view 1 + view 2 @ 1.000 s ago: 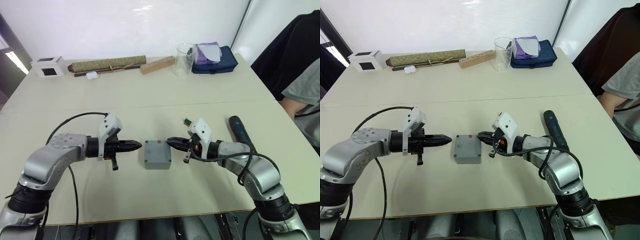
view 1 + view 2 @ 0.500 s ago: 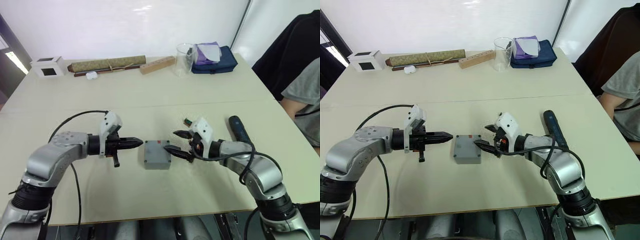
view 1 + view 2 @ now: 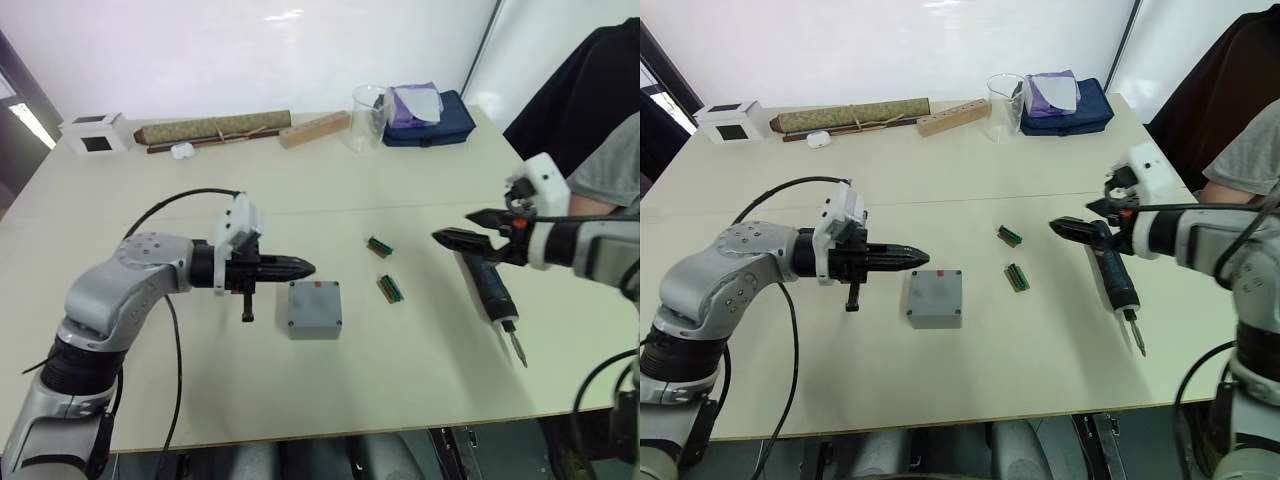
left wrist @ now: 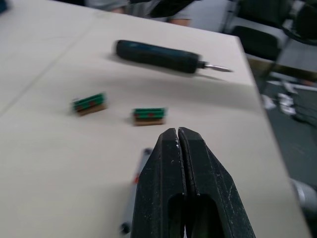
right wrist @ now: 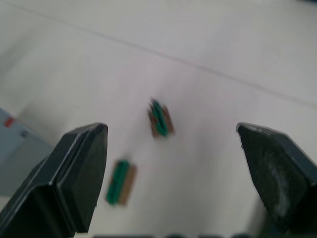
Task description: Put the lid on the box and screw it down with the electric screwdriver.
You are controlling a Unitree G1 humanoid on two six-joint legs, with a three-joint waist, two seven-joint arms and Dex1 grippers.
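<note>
Mid-table, the box (image 3: 314,309) sits with the lid (image 3: 935,291) already on it, red mark up, no screws visibly driven. Left gripper (image 3: 300,267) hovers just beside the box's left upper corner, fingers pressed together, holding nothing. Right gripper (image 3: 462,239) hangs above the handle end of the electric screwdriver (image 3: 490,291), fingers spread wide, apart from the tool, which lies flat on the table (image 3: 300,190) with its bit pointing toward the near edge. Two small green parts (image 3: 390,289) lie between box and tool.

Risks: a grasp taken too near the handle end lets the bit droop. A nudge from the closed left fingers could shift the unfastened lid off its holes.
</note>
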